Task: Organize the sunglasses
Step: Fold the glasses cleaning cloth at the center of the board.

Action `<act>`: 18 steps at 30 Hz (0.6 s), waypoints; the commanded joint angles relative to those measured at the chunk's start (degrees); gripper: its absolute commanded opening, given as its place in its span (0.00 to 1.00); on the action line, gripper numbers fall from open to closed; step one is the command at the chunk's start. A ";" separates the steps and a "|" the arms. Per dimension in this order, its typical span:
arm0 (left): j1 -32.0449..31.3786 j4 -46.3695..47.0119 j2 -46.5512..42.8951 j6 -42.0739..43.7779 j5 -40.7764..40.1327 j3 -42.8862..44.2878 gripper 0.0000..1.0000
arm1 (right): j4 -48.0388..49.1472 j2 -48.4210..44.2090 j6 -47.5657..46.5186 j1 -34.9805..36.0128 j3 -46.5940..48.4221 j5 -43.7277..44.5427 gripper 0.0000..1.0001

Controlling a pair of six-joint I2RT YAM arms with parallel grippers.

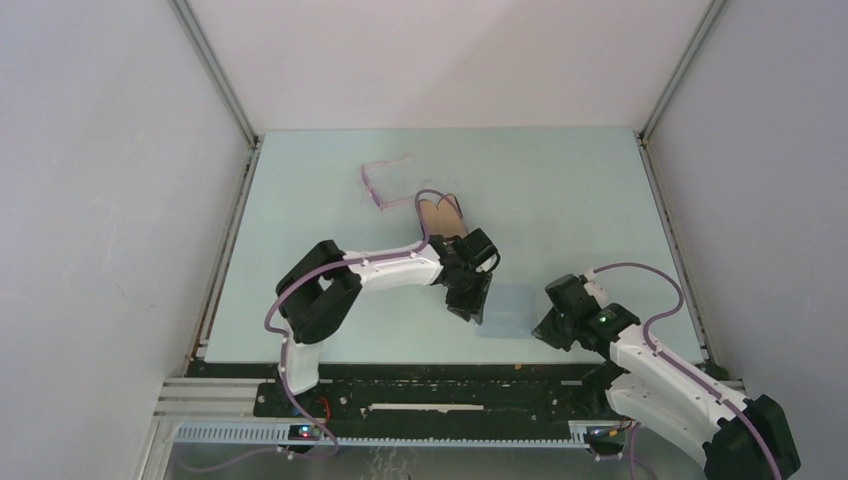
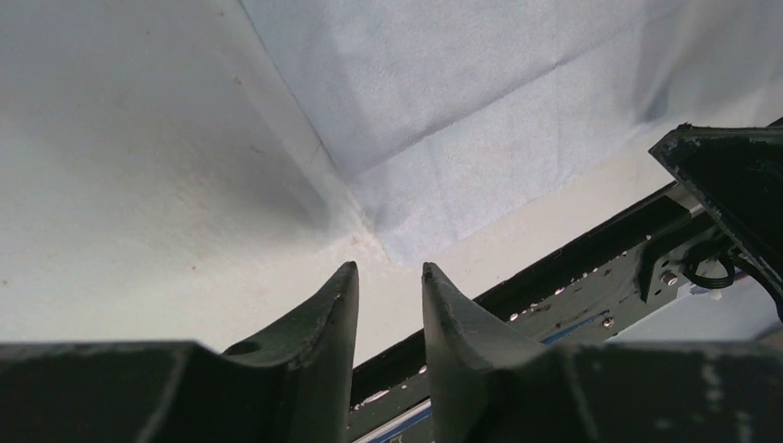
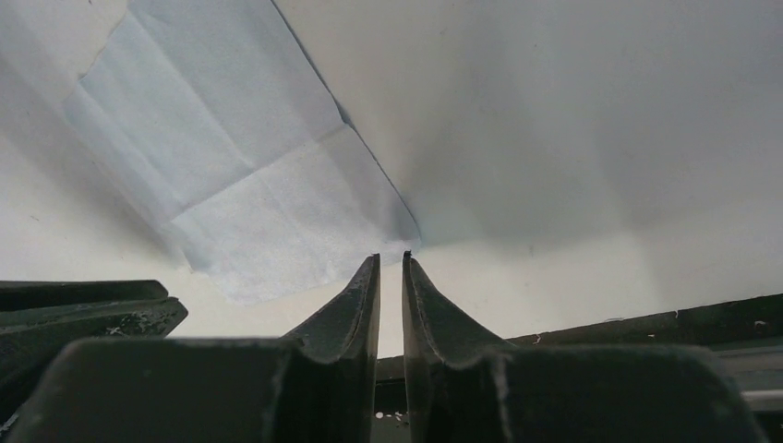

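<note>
The sunglasses (image 1: 381, 186), a thin pale pink frame, lie open on the table at the far left-centre, away from both grippers. The black case with tan lining (image 1: 443, 213) lies beside them, partly hidden by my left arm. The blue-grey cloth (image 1: 506, 310) lies flat near the front edge. My left gripper (image 1: 470, 308) hovers at its left edge, jaws a little apart and empty (image 2: 390, 268), with the cloth's corner (image 2: 480, 111) just beyond the tips. My right gripper (image 1: 546, 326) is at the cloth's right edge, jaws nearly closed (image 3: 391, 257), tips at the cloth's corner (image 3: 249, 185).
The black rail of the table's front edge (image 2: 591, 277) runs close behind both grippers. The other gripper's black body shows at the edge of each wrist view, at the right (image 2: 729, 175) and at the lower left (image 3: 83, 309). White enclosure walls surround the table.
</note>
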 commanded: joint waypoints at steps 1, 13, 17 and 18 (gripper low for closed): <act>-0.47 0.49 -4.46 -1.88 -0.99 -2.40 0.33 | -1.28 -0.38 0.60 0.32 0.15 2.10 0.22; -1.60 2.15 -2.08 -4.26 2.44 -3.75 0.31 | -0.02 0.01 -3.45 -5.34 -0.18 1.41 0.21; -2.01 2.71 -1.23 -5.01 2.71 -3.82 0.26 | 1.29 0.12 -4.65 -6.79 -0.56 0.81 0.21; -2.16 2.68 -0.81 -5.35 2.56 -3.72 0.25 | 1.70 0.16 -4.91 -7.07 -0.68 0.65 0.21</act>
